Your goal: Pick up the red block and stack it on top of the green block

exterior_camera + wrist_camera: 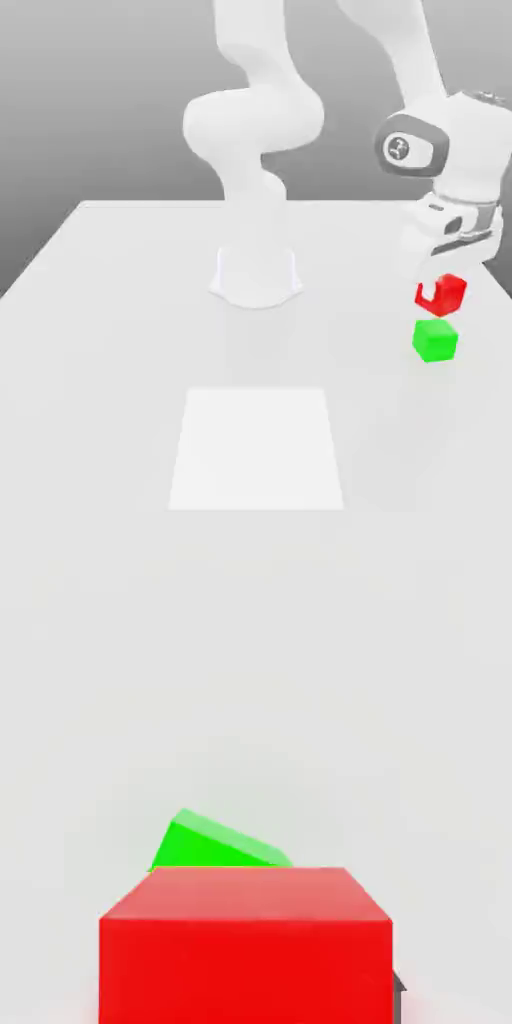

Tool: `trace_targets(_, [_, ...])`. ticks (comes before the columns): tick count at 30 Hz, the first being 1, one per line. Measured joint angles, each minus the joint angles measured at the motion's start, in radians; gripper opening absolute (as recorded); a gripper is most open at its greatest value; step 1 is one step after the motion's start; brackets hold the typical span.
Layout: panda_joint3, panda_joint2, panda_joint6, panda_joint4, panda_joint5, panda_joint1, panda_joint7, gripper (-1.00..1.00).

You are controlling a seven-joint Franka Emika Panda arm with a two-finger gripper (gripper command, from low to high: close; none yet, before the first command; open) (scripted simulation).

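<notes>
Ext. view, my remote stn.: 1 robot arm (255,120), white, base at the far-middle part of the table (100,400), reaching over to the exterior view's right, hand angled down. 1 gripper (433,290), closed on the red block, which I have clamped between its 2 fingers; a pale fingertip covers part of the cube. 1 red block (450,293), bright, plain-faced, at the exterior view's right, directly under the hand. 1 green block (435,341), bright, approx. same size as the red, showing just below it in this view, w/ a thin pale strip between the 2; I can't tell from here how far the red is off the tabletop. 1 white panel (256,450), flat, lighter than the tabletop, nr. the front edge, well apart from both cubes. Hand view: same red block, v. large, nearest the cam., 2 faces visible, 1 bright & 1 paler. Green block beyond it, partly hidden behind the red, its edges turned at an angle rel. to the red's. 1 small dark sliver (399,1000) beside the red block, ID unclear. Bkgd. pale grey, plain.
</notes>
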Motion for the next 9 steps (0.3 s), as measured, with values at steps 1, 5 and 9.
trace_targets(1, [-0.001,0.018,0.010,0.002,-0.034,-0.009,0.024,-1.00])
trace_targets(5, [-0.011,0.081,0.056,0.007,-0.138,-0.027,0.098,-1.00])
trace_targets(9, [-0.013,0.130,0.114,0.006,-0.184,-0.033,0.130,-1.00])
